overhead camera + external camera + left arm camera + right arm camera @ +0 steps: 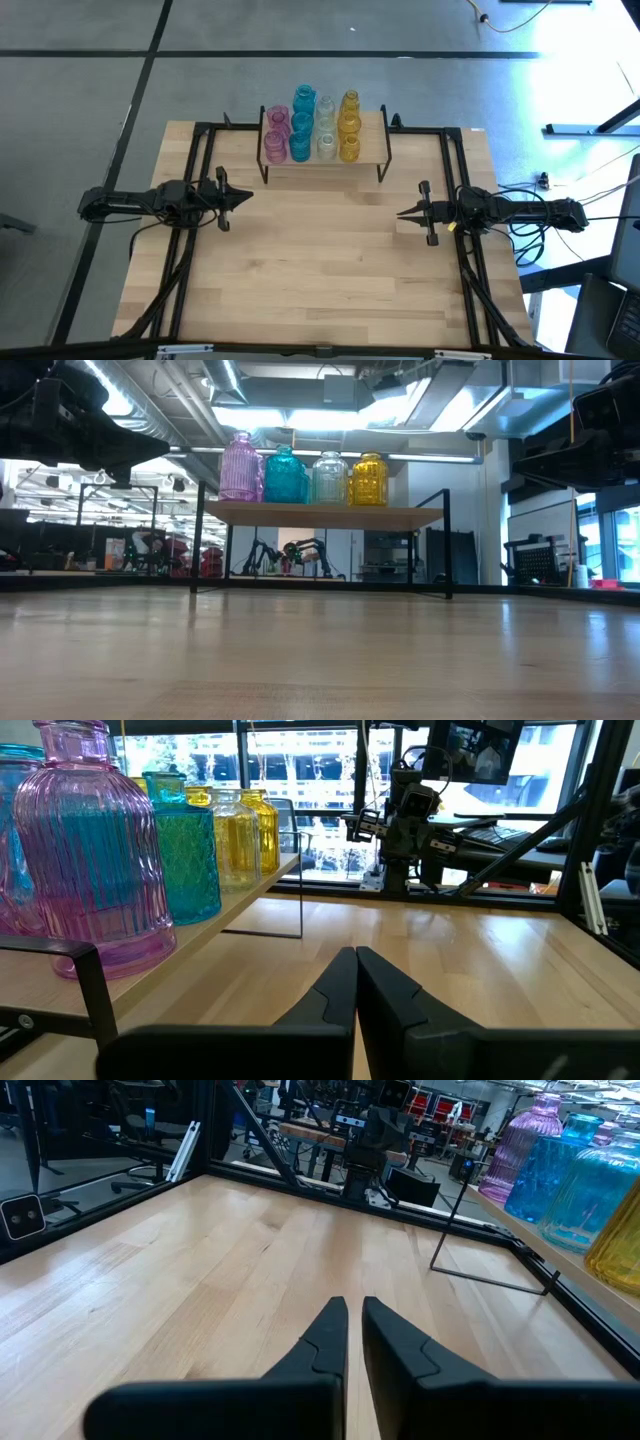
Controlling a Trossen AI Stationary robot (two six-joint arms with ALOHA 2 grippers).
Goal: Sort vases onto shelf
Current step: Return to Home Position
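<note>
The shelf (375, 135), a light-wood board on thin black legs, stands at the table's far middle. On its top several glass vases stand on their bases in colour rows: pink (276, 135), teal-blue (303, 125), clear (326, 128) and amber-yellow (349, 126). In the low view they stand side by side: pink (240, 468), teal-blue (286, 475), clear (329, 477), amber-yellow (369, 479). My left gripper (250, 196) hovers shut at the table's left, pointing level toward the middle. My right gripper (400, 212) hovers shut at the table's right, facing it. Neither holds anything.
A black metal frame (200, 140) runs along the table's left, far and right sides. The wooden tabletop (320, 270) lies bare between the two grippers and toward the near edge. Cables (530, 235) hang off the right side.
</note>
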